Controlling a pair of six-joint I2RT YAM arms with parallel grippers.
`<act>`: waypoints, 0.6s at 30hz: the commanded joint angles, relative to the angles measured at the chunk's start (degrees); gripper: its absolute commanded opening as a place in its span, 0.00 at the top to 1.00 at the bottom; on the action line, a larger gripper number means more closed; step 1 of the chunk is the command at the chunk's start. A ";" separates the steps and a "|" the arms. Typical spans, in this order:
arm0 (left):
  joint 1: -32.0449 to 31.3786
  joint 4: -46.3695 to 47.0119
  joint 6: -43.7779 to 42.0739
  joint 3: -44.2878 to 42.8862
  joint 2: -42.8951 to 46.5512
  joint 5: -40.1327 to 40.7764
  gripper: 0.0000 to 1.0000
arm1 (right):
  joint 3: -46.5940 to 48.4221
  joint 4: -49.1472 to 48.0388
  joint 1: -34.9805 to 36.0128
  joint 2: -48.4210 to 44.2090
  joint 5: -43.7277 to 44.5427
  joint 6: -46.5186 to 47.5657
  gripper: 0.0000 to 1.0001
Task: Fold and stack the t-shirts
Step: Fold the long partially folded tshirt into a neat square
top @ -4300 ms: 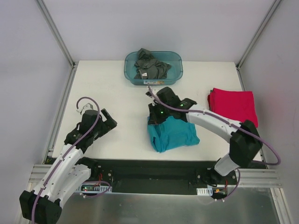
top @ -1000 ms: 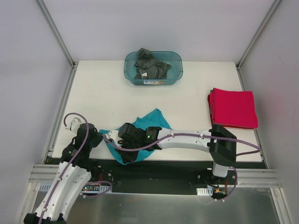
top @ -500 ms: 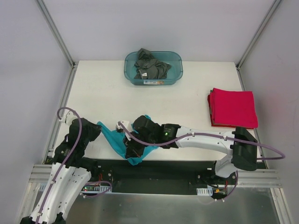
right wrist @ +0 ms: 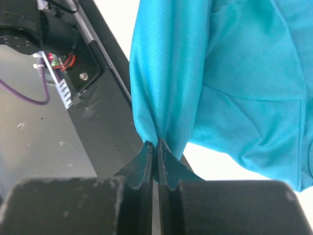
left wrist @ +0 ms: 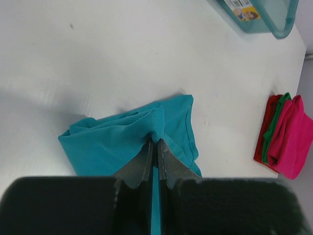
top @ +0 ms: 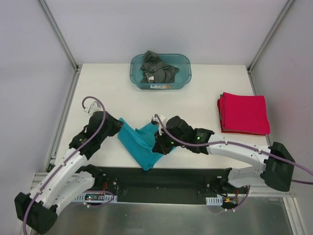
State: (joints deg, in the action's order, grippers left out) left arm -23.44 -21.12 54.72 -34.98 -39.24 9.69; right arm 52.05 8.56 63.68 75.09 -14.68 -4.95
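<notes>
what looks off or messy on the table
The teal shirt is bunched, not flat: the left gripper and right gripper pinch it, and its lower tip droops past the near edge of the table. Grey shirts lie crumpled in the tub. The red stack looks neat.

The white table [top: 107,93] carried a tub [top: 184,78] at its far edge, stacked red tees [top: 244,113] at right, and a teal tee [top: 139,142] near the front.

T-shirts in three lots
Teal t-shirt [top: 138,143] bunched and pulled taut, front centre; crimson t-shirts [top: 244,113] folded and stacked, right; dark grey t-shirts [top: 157,68] crumpled, back.
</notes>
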 commanded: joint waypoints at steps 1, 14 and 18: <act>-5.55 9.95 -0.93 -5.17 -8.02 8.41 1.00 | -4.49 1.99 -3.55 -4.77 2.28 -3.48 1.00; -11.27 16.38 -6.90 -23.62 -40.36 8.06 1.00 | -14.25 1.90 -18.06 -8.91 3.69 -6.03 0.99; -13.20 16.91 -10.24 -31.44 -51.43 6.92 1.00 | -16.45 0.59 -22.88 -6.45 4.48 -6.12 0.99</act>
State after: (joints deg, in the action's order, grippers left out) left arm -35.70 -7.97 49.52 -58.67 -83.50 13.98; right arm 37.85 6.87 44.10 66.57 -10.31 -10.13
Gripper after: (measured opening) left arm 0.009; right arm 0.034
